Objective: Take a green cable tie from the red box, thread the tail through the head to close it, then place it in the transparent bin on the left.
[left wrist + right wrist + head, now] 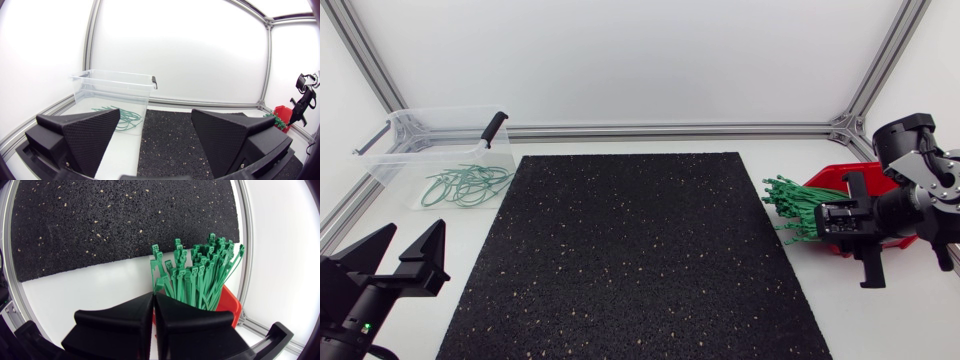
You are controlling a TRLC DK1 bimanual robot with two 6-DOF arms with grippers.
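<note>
A bundle of green cable ties (795, 205) sticks out of the red box (865, 180) at the right, toward the mat. My right gripper (823, 218) sits at the bundle's near side. In the right wrist view the right gripper (153, 296) is shut, its tips pinching the lower end of one green cable tie (159, 275) at the edge of the bundle (205, 270), with the red box (230, 302) behind. The transparent bin (390, 160) at the far left holds looped green ties (465, 185). My left gripper (415, 228) stands open and empty near the front left, facing the bin (115, 80).
A black speckled mat (630, 250) covers the table's middle between the bin and the red box. A black-handled latch (495, 127) sits on the bin's right rim. An aluminium frame rail (670, 130) runs along the back edge.
</note>
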